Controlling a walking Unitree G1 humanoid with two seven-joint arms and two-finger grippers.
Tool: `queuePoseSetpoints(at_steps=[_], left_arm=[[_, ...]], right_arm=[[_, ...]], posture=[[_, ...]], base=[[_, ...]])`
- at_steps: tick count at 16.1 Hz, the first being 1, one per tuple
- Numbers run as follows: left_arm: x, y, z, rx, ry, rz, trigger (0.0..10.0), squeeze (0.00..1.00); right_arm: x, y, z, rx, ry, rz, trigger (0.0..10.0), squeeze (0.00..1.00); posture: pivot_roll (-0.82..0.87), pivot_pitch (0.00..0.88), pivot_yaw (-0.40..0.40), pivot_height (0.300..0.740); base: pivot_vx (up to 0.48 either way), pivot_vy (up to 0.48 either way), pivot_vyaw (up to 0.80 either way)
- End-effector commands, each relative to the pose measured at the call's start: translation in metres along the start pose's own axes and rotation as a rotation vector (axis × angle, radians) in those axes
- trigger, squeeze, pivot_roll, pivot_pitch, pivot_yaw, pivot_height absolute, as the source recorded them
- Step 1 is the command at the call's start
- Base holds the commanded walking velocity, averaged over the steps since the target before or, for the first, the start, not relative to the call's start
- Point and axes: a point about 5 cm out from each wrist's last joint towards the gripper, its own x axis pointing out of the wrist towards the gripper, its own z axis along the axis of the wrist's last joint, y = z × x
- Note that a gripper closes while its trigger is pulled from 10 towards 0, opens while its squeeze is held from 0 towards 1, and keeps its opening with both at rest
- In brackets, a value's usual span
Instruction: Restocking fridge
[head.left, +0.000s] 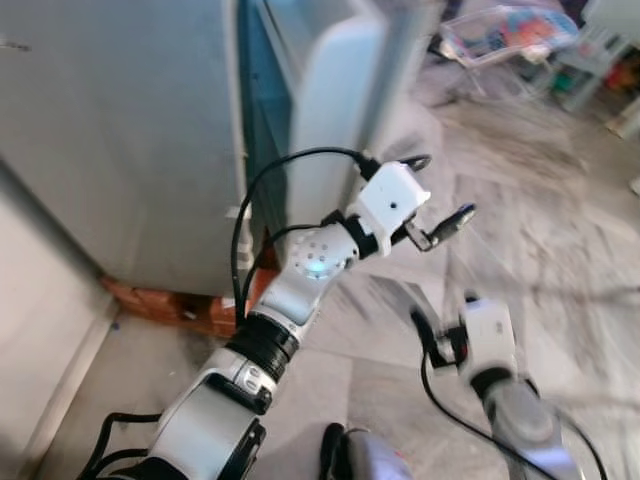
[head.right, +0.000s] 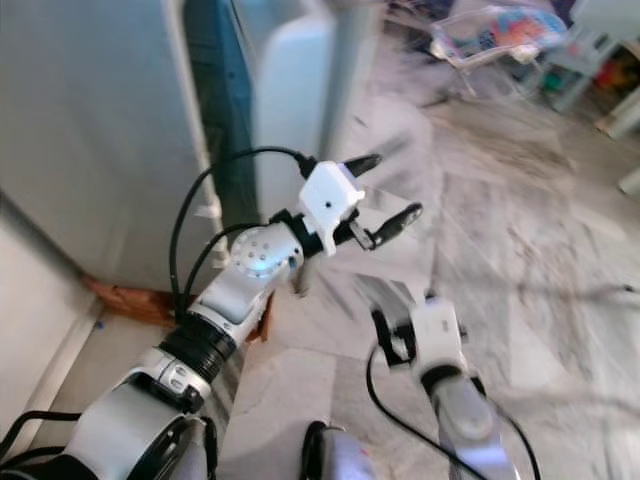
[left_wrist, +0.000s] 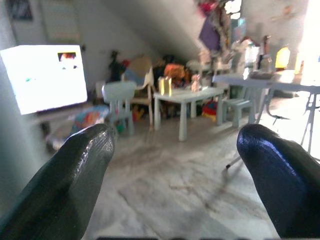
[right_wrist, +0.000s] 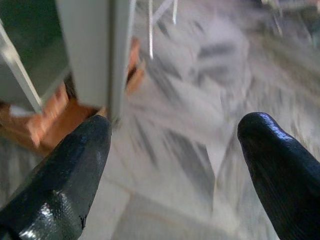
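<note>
Left end effector (head.left: 437, 200) spread empty, just beside fridge door (head.left: 335, 110).

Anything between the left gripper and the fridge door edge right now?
No. In the left eye view the left gripper, open and holding nothing, hangs just off the fridge door; behind the gap is marble floor.

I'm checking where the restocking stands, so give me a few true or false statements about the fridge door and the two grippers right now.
1. The fridge door stands ajar. True.
2. The left gripper is shut on a bottle. False: its fingers are spread with nothing between them.
3. The right gripper is open over the marble floor. True.
4. The left gripper is raised beside the door's edge. True.
5. The right gripper holds the door handle. False: it hangs low, apart from the door, holding nothing.
</note>
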Motion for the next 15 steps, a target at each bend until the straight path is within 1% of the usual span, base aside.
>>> queuePoseSetpoints(at_steps=[1, 2, 3, 4, 5, 6, 7, 8, 9, 10, 13, 14, 15], left_arm=[[-0.005, 0.0, -0.017, -0.042, 0.05, 0.057, 10.0, 0.0], [-0.019, 0.019, -0.024, -0.036, 0.097, 0.13, 10.0, 0.0], [-0.034, 0.032, -0.028, -0.04, 0.134, 0.183, 10.0, 0.0], [-0.044, 0.039, -0.031, -0.038, 0.151, 0.203, 10.0, 0.0], [-0.061, 0.048, -0.039, -0.031, 0.191, 0.246, 10.0, 0.0], [-0.087, 0.056, -0.052, -0.051, 0.246, 0.318, 10.0, 0.0], [-0.096, 0.056, -0.056, -0.066, 0.247, 0.335, 10.0, 0.0], [-0.119, 0.051, -0.064, -0.081, 0.27, 0.384, 10.0, 0.0], [-0.133, 0.046, -0.068, -0.108, 0.285, 0.423, 10.0, 0.0], [-0.142, 0.043, -0.071, -0.121, 0.299, 0.453, 10.0, 0.0], [-0.142, 0.043, -0.071, -0.121, 0.299, 0.453, 10.0, 0.0], [-0.147, 0.041, -0.072, -0.129, 0.31, 0.464, 10.0, 0.0], [-0.181, 0.04, -0.079, -0.124, 0.382, 0.511, 10.0, 0.0]], right_arm=[[-0.001, -0.006, -0.002, 0.004, 0.013, -0.015, 10.0, 0.0], [0.0, -0.005, -0.002, 0.007, 0.013, -0.01, 10.0, 0.0], [0.001, -0.005, -0.002, 0.008, 0.014, -0.006, 10.0, 0.0], [0.001, -0.004, -0.003, 0.009, 0.014, -0.003, 10.0, 0.0], [0.001, -0.003, -0.003, 0.01, 0.014, 0.001, 10.0, 0.0], [0.003, -0.003, -0.002, 0.009, 0.01, 0.007, 10.0, 0.0], [0.004, -0.003, -0.002, 0.008, 0.008, 0.008, 10.0, 0.0], [0.005, -0.003, 0.0, 0.01, -0.002, 0.005, 10.0, 0.0], [0.006, -0.003, 0.003, 0.011, -0.012, 0.0, 10.0, 0.0], [0.007, -0.004, 0.005, 0.011, -0.018, -0.006, 10.0, 0.0], [0.007, -0.004, 0.005, 0.011, -0.018, -0.006, 10.0, 0.0], [0.008, -0.004, 0.006, 0.013, -0.023, -0.009, 10.0, 0.0], [0.015, -0.003, 0.011, 0.016, -0.038, -0.004, 10.0, 0.0]], posture=[[0.0, 0.151, -0.115, 0.74], [0.0, 0.149, -0.116, 0.74], [0.0, 0.149, -0.116, 0.74], [0.01, 0.145, -0.117, 0.74], [0.02, 0.14, -0.113, 0.74], [0.02, 0.14, -0.113, 0.74], [0.02, 0.135, -0.108, 0.74], [0.02, 0.13, -0.1, 0.74], [0.02, 0.13, -0.1, 0.74], [0.02, 0.129, -0.104, 0.74], [0.02, 0.129, -0.104, 0.74], [0.02, 0.129, -0.105, 0.74], [0.04, 0.131, -0.111, 0.74]], base=[[0.0, 0.0, 0.0], [0.0, 0.0, 0.0], [0.0, 0.0, 0.0], [0.0, 0.0, 0.0], [0.0, 0.0, 0.0], [0.0, 0.0, 0.0], [0.0, 0.0, 0.0], [0.0, 0.0, 0.0], [0.0, 0.0, 0.0], [0.0, -0.24, 0.0], [0.0, -0.24, 0.0], [0.0, -0.472, 0.0], [0.0, -0.472, 0.0]])
